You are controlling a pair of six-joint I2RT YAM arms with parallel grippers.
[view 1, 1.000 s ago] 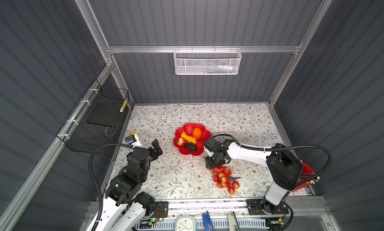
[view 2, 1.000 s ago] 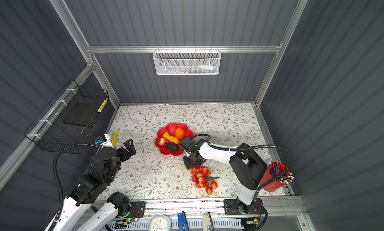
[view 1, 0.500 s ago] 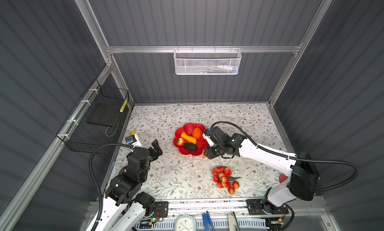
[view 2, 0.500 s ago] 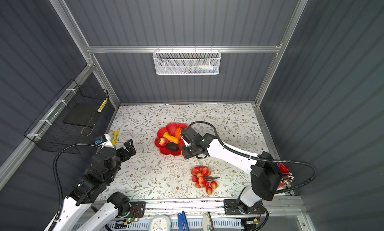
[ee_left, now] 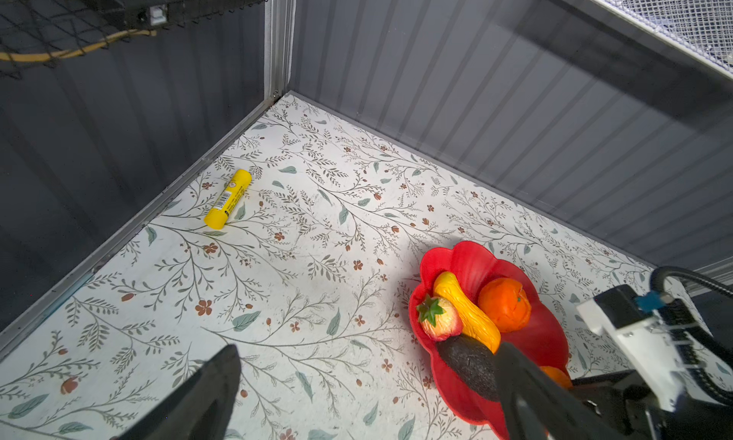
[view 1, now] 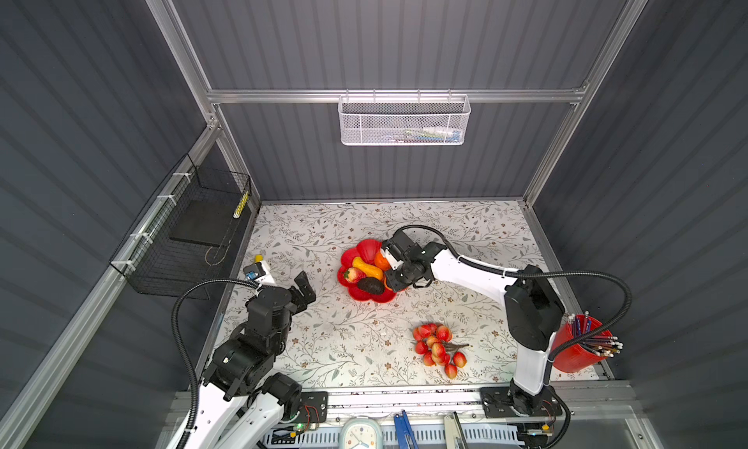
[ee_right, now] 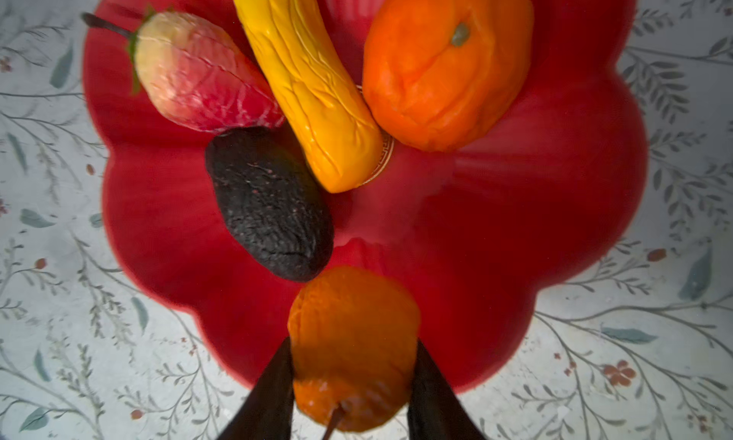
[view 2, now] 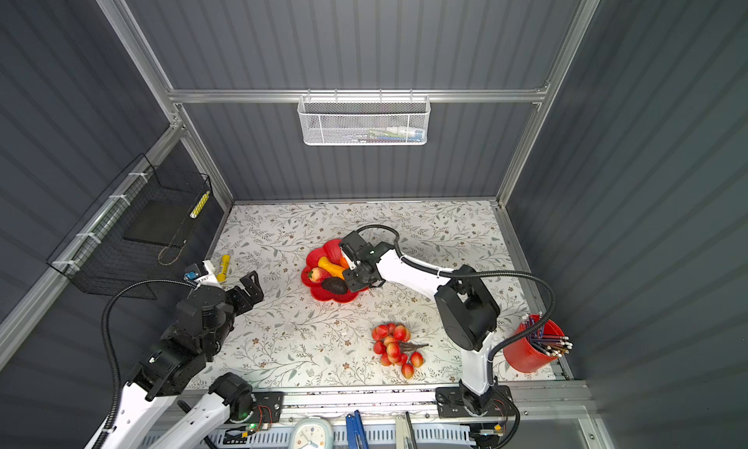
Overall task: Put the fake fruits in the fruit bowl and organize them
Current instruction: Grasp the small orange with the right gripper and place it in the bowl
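Observation:
The red scalloped fruit bowl (view 1: 366, 248) (ee_right: 515, 220) sits mid-table. In it lie an orange (ee_right: 444, 69), a yellow squash-like piece (ee_right: 309, 85), a red-yellow strawberry-like fruit (ee_right: 198, 77) and a dark avocado (ee_right: 269, 204). My right gripper (ee_right: 353, 345) (view 1: 390, 283) is shut on a second orange (ee_right: 353, 339), held over the bowl's near-right rim beside the avocado. The bunch of red berries (view 1: 435, 344) lies on the table nearer the front. Left of the bowl, my left gripper (view 1: 303, 287) (ee_left: 367, 352) is open and holds nothing.
A yellow stick (ee_left: 228, 198) lies by the left wall. A red cup of pencils (view 1: 579, 346) stands at the front right corner. A black wire basket (view 1: 194, 232) hangs on the left wall and a white mesh basket (view 1: 404, 121) on the back wall.
My right gripper has travelled from beside the berry bunch back and left to the bowl, carrying the orange. The left arm has stayed still.

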